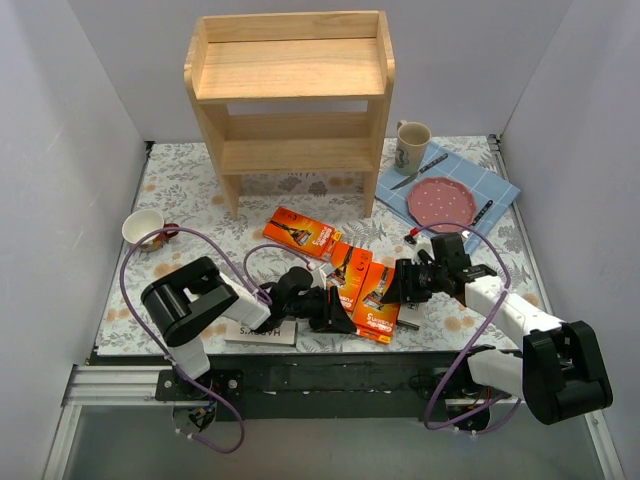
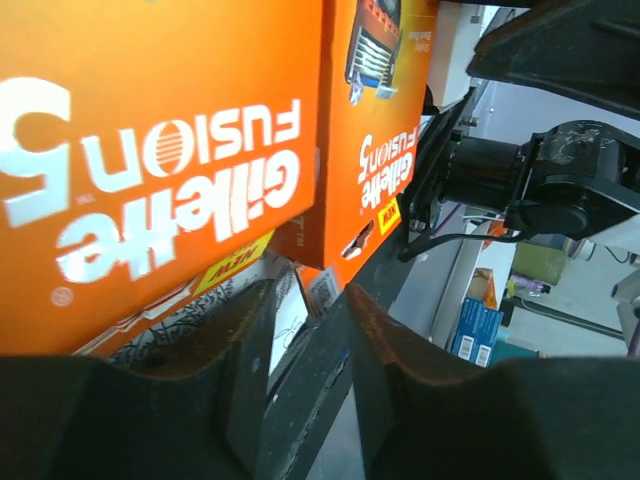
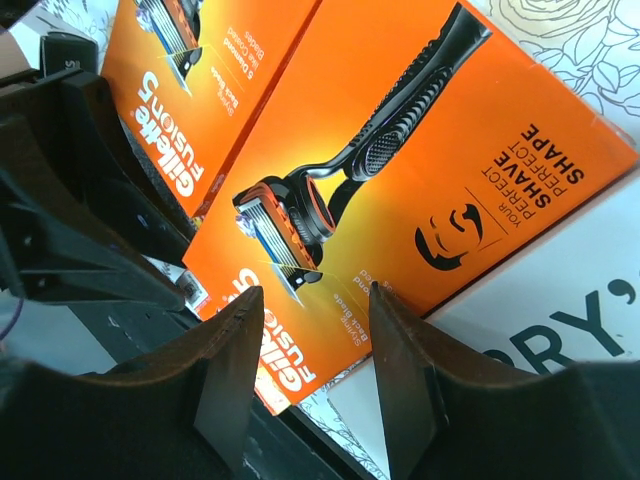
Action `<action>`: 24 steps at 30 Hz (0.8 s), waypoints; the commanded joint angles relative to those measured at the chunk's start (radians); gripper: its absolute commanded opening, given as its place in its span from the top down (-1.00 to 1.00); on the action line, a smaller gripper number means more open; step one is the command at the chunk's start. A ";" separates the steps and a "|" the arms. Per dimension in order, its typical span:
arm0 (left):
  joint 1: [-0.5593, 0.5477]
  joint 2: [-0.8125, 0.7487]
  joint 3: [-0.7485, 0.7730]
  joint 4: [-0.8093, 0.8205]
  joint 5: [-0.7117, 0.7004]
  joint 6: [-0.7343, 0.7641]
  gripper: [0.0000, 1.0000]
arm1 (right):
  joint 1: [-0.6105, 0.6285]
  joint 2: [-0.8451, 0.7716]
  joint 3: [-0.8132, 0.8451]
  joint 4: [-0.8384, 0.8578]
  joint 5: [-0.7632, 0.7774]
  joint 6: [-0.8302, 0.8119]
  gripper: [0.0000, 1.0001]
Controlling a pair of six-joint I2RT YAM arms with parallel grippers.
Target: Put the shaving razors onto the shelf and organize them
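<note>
The wooden shelf point(image 1: 290, 85) stands at the back, both tiers bare. Three orange razor packs lie in front of it: one point(image 1: 302, 232) furthest back, one point(image 1: 350, 272) in the middle, one point(image 1: 378, 302) nearest. A white HARRY'S box point(image 1: 260, 332) lies by the left arm. Another white box point(image 3: 560, 320) lies partly under the near orange pack point(image 3: 400, 170). My left gripper point(image 1: 335, 312) is open and empty, low at the front table edge beside two orange packs point(image 2: 150, 150). My right gripper point(image 1: 395, 285) is open and empty, its fingertips point(image 3: 240, 310) over the near pack's edge.
At the back right a blue cloth point(image 1: 495, 185) holds a pink plate point(image 1: 443, 200) and a knife point(image 1: 418, 172), with a mug point(image 1: 411, 146) behind it. A white cup point(image 1: 143, 228) sits at the left. The black front rail point(image 1: 320, 375) runs along the near edge.
</note>
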 commanded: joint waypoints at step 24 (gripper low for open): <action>0.163 0.055 0.114 0.299 0.463 -0.174 1.00 | -0.259 0.047 -0.022 -0.099 -0.394 0.201 -0.49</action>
